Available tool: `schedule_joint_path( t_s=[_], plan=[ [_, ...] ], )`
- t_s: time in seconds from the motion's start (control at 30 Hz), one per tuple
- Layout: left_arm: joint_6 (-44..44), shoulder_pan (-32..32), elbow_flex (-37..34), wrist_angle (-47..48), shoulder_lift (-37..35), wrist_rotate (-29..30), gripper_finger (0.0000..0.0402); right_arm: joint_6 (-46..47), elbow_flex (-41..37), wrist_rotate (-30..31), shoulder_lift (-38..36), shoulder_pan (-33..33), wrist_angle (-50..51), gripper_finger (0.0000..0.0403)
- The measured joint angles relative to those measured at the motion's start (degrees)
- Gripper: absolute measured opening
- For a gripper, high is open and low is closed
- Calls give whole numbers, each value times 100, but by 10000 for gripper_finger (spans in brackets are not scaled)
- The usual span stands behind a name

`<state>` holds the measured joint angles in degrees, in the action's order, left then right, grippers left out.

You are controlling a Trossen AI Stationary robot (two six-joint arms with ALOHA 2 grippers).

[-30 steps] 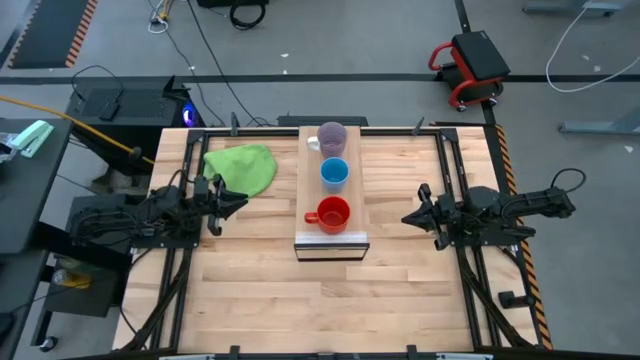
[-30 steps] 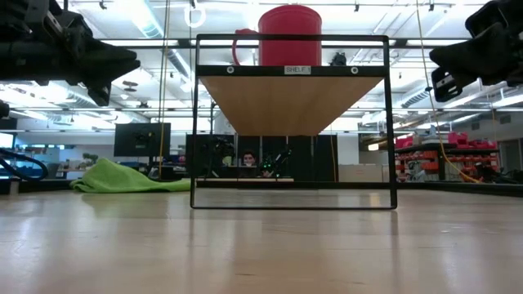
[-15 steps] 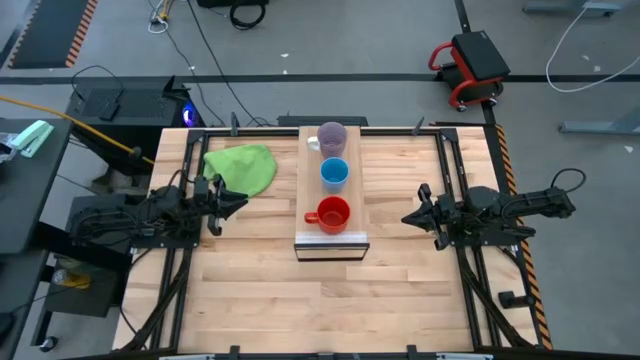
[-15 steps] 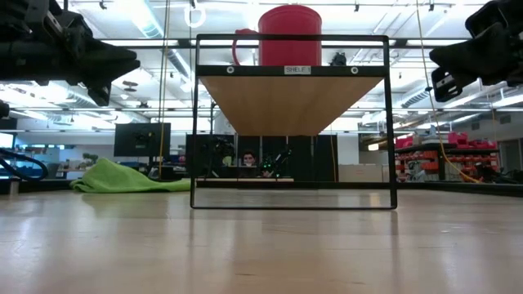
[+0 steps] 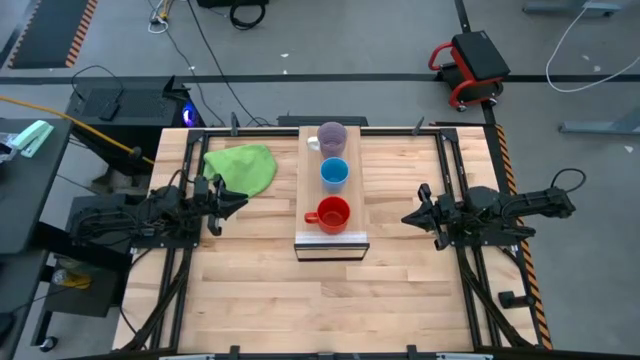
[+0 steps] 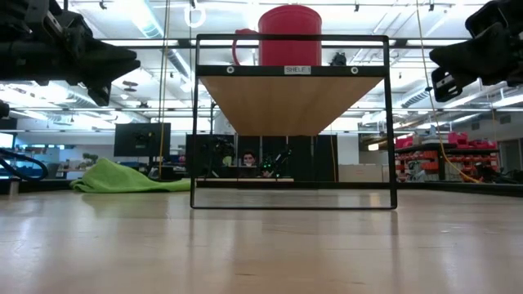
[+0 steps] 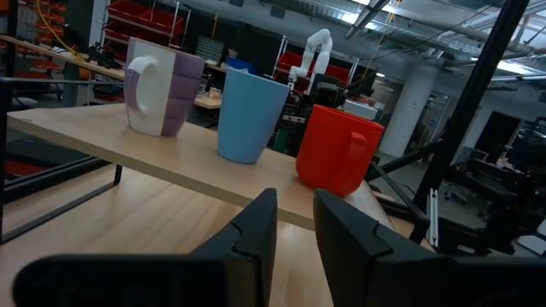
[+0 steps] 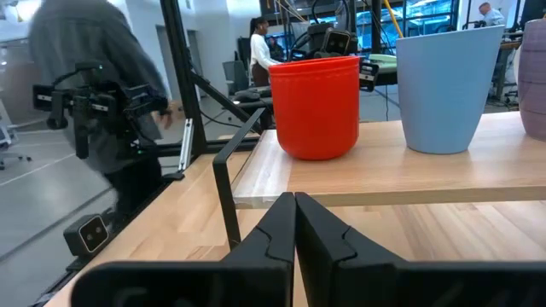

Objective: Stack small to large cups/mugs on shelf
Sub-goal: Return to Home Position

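Three cups stand in a row on the raised wooden shelf (image 5: pixel 331 235) at mid-table, each on its base: a pale purple mug (image 5: pixel 332 138) at the far end, a light-blue cup (image 5: pixel 334 174) in the middle, a red mug (image 5: pixel 333 214) near the front edge. They also show in the left wrist view: purple mug (image 7: pixel 162 85), blue cup (image 7: pixel 252 115), red mug (image 7: pixel 341 149). My left gripper (image 5: pixel 243 200) hovers left of the shelf, its fingers (image 7: pixel 256 226) a narrow gap apart, empty. My right gripper (image 5: pixel 405 218) hovers right of the shelf, shut and empty (image 8: pixel 295 213).
A green cloth (image 5: pixel 243 167) lies on the table at the far left, behind my left gripper. The shelf stands on a black frame (image 6: pixel 196 122) with open room under it. In the right wrist view a person (image 8: pixel 102 102) stands beyond the table.
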<state>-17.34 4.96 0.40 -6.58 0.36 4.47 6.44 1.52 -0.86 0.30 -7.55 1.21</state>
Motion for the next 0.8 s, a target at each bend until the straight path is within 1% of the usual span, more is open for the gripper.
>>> schedule_joint_path(
  t_s=[0.17, 0.47, 0.8],
  plan=[
    [0, 1, 0, -1, 0, 0, 83, 0, 0, 0, 0, 0, 0, 14],
    [0, 0, 0, -1, 0, 0, 91, 2, 0, 0, 0, 0, 0, 14],
    [0, 0, 0, -1, 0, 0, 84, 2, 0, 0, 0, 0, 0, 14]
  ],
)
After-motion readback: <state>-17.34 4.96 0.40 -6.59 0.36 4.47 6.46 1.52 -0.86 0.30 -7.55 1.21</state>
